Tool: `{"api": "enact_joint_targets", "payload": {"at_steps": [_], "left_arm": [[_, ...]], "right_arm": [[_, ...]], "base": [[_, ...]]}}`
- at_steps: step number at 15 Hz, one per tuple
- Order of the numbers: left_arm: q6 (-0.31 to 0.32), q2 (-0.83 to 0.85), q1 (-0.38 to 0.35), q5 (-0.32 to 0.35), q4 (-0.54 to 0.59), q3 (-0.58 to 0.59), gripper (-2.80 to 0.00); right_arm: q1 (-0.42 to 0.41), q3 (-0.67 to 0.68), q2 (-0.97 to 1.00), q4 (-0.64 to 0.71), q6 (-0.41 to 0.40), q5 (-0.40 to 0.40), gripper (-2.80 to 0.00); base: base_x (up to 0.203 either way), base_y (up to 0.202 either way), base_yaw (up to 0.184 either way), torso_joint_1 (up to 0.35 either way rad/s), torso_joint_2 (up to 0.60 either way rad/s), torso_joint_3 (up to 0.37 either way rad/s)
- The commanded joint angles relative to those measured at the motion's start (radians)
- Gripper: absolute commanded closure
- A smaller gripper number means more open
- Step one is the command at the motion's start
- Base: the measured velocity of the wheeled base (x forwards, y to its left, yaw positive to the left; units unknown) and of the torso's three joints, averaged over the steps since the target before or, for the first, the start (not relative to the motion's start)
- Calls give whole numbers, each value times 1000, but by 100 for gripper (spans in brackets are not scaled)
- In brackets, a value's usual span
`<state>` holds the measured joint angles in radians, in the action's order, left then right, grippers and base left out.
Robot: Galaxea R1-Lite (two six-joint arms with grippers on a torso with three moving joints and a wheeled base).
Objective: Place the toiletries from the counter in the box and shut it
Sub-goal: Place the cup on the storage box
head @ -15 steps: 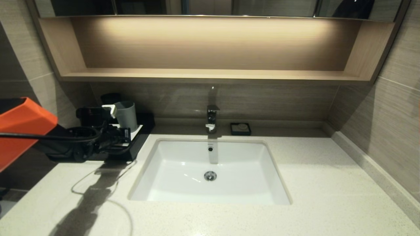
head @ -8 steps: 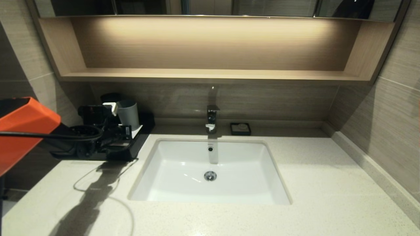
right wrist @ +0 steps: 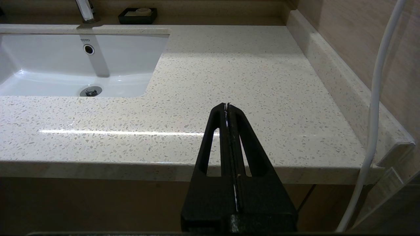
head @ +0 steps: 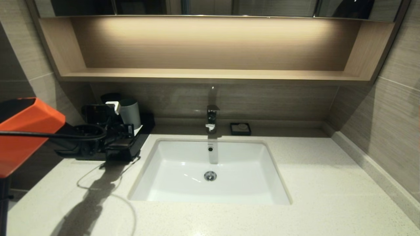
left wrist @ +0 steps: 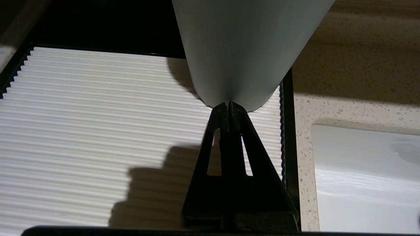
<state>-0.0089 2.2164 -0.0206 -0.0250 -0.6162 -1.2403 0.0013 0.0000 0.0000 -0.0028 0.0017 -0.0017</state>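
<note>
The black box [head: 141, 137] stands at the counter's [head: 229, 216] back left, beside the white basin [head: 210, 183]. Its white ribbed top panel [left wrist: 98, 108] fills the left wrist view. My left gripper [head: 130, 131] is over this panel, shut and empty. Its tips [left wrist: 228, 105] are against the base of the grey tumbler [left wrist: 242, 49], which stands on the panel. My right gripper [right wrist: 227, 106] is shut and empty, off the counter's front edge at the right; it does not show in the head view. Soap is in view in the small black dish behind the basin. The box's front is hidden by my left arm.
A faucet [head: 212, 118] and a small black soap dish [head: 240, 128] stand behind the basin. A wooden shelf [head: 210, 74] hangs above. A raised stone ledge [head: 370, 167] and the wall bound the right side. A white cable [right wrist: 374, 98] hangs near my right gripper.
My left arm has moved a little to the right over the box. The grey tumbler has shifted slightly to the right with it.
</note>
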Motion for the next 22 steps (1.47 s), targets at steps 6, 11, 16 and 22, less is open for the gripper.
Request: {"api": "enact_joint_targets", "payload": {"at_steps": [6, 11, 16, 22], "left_arm": [[0, 28, 4, -1, -1, -50, 0], [0, 48, 11, -1, 4, -80, 0], [1, 52, 13, -3, 4, -85, 0], [3, 74, 11, -3, 1, -87, 0]], "right_arm": [[0, 2, -2, 0, 0, 0, 0], [0, 1, -2, 0, 0, 0, 0], [0, 2, -2, 0, 0, 0, 0], [0, 2, -2, 0, 0, 0, 0]], "base": [[0, 0, 0, 0, 0, 0], [0, 0, 0, 0, 0, 0], [0, 0, 0, 0, 0, 0], [0, 0, 0, 0, 0, 0]]}}
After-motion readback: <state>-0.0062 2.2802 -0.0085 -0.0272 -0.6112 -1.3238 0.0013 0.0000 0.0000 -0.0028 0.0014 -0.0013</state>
